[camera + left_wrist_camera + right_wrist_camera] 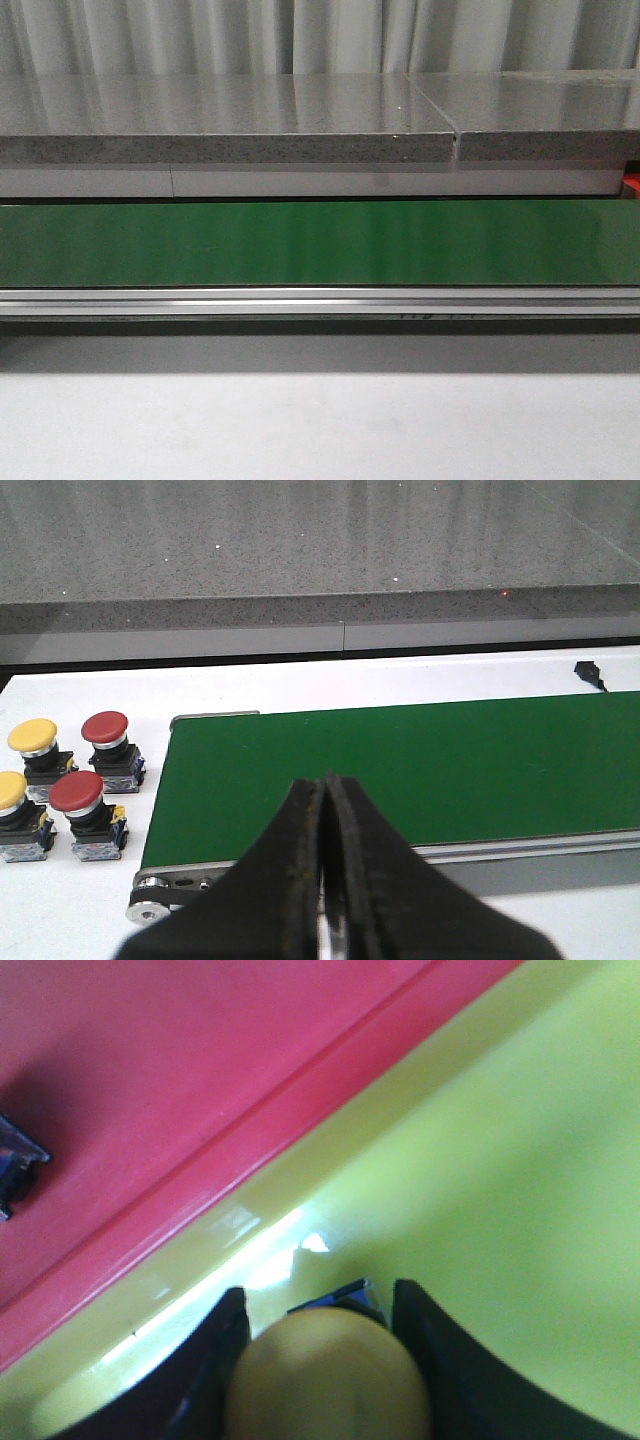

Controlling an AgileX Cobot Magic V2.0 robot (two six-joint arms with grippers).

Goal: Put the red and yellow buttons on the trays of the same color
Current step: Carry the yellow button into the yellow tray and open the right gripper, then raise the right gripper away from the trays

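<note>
Closest in the right wrist view: right hand gripping a yellow button by its cap, fingers parted only as wide as that cap. Directly beneath, yellow tray, so matching color, seemingly about to be set down (contact with the tray floor not clear). Alongside, touching, red tray, with a dark corner of something at the frame edge, perhaps a button base already placed, too cropped to tell.

In the left wrist view: left hand fully closed, fingertips pressed together, holding nothing, hovering over the near edge of a green belt. Beyond the belt's end, on the white bench, four buttons waiting: two yellow, two red, grouped close.

Judged progress: early to middle, at least four left to sort.

Front view: belt, a grey ledge and curtain behind, white surface in front, a bit of something red at the right edge.
</note>
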